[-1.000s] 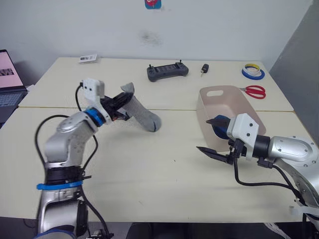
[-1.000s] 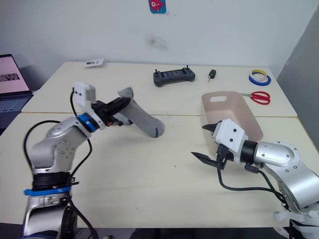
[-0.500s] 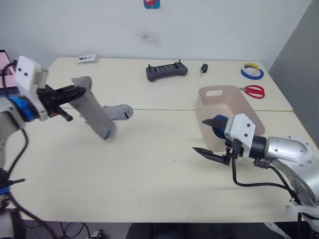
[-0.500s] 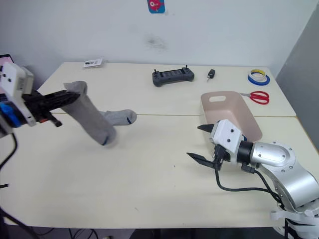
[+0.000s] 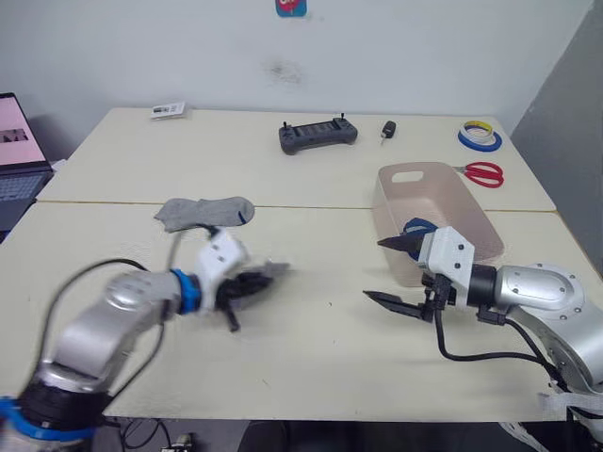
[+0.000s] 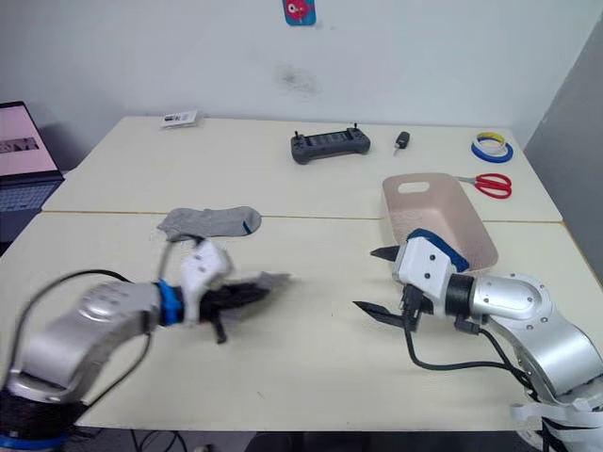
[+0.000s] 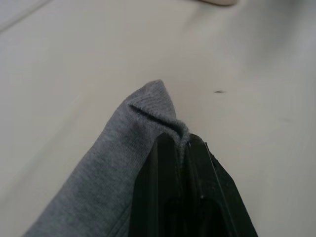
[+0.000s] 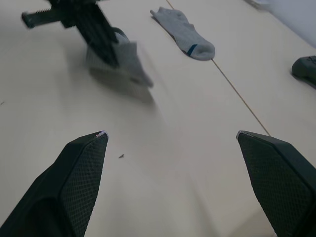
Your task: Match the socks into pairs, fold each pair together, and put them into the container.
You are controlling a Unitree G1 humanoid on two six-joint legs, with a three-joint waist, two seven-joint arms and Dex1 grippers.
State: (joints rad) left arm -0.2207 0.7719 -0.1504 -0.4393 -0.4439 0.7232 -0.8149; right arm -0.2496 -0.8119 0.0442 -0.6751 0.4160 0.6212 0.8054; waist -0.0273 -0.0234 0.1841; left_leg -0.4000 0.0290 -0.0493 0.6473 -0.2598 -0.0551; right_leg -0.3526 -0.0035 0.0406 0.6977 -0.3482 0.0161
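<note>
One grey sock (image 5: 205, 211) with a blue mark lies flat on the table, left of centre. My left gripper (image 5: 247, 288) is low over the table just in front of it, shut on a second grey sock (image 7: 123, 163) that trails from the fingers (image 7: 165, 187). The pinkish-beige container (image 5: 450, 193) stands at the right, with a blue sock (image 5: 418, 226) showing inside its near end. Against the container's near left corner my right gripper (image 5: 399, 272) hangs wide open and empty. From the right wrist I see the flat sock (image 8: 185, 34) and the held sock (image 8: 123, 59).
A black controller (image 5: 317, 135) and a small black item (image 5: 387, 128) sit at the back centre. Tape rolls (image 5: 479, 135) and red scissors (image 5: 482, 173) lie at the back right, behind the container. A laptop (image 5: 14, 141) stands off the table's left side, and a small card (image 5: 167, 110) lies at the back left.
My left arm has moved lower and nearer to me, still left of the table's centre, carrying its grey sock. The other grey sock now lies fully in sight. The right gripper has barely moved.
</note>
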